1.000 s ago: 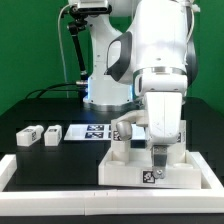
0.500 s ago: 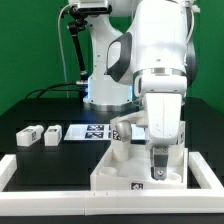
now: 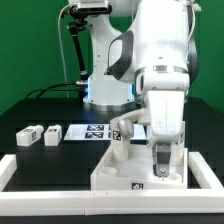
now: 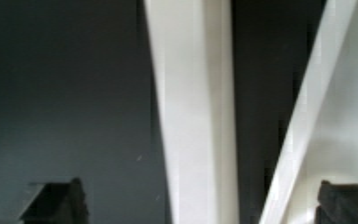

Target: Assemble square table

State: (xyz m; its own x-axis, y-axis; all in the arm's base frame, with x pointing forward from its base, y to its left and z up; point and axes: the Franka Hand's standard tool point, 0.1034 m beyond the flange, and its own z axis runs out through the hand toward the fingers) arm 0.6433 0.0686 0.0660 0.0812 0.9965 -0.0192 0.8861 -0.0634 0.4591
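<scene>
**Q:** What does the exterior view show at the end of the white Franka arm point(image 3: 160, 70)?

**A:** The two-finger gripper point(image 3: 160, 172) points down at a tilt into the white plastic square tabletop with a raised rim point(image 3: 110, 170). The tabletop lies directly beneath the gripper, on the black table surface point(image 3: 40, 110) at the front of the scene. The fingertips sit low, inside the tray, close to its near wall.

**Q:** How do the fingers stand?

**A:** Spread apart. In the wrist view the two dark fingers point(image 4: 51, 205) appear at opposite sides, with the white border rail running between them. Dark gaps separate the rail from each finger, so nothing is clamped. A second white edge point(image 4: 309, 110) runs slanted beside the far finger.

**Q:** Where are the loose parts?

**A:** Two small white stubby legs bearing black-and-white tags point(image 3: 28, 136) point(image 3: 50, 133) lie side by side, well apart from the gripper toward the exterior view's left. The marker board point(image 3: 92, 132) lies flat between those legs and the gripper. A further white tagged piece point(image 3: 120, 135) stands just behind the tabletop's far corner, near the gripper; whether it is seated in the tabletop cannot be told.

**Q:** And in front of the gripper?

**A:** The long low white border rail point(image 3: 45, 192), just beyond the tabletop's near wall.
</scene>
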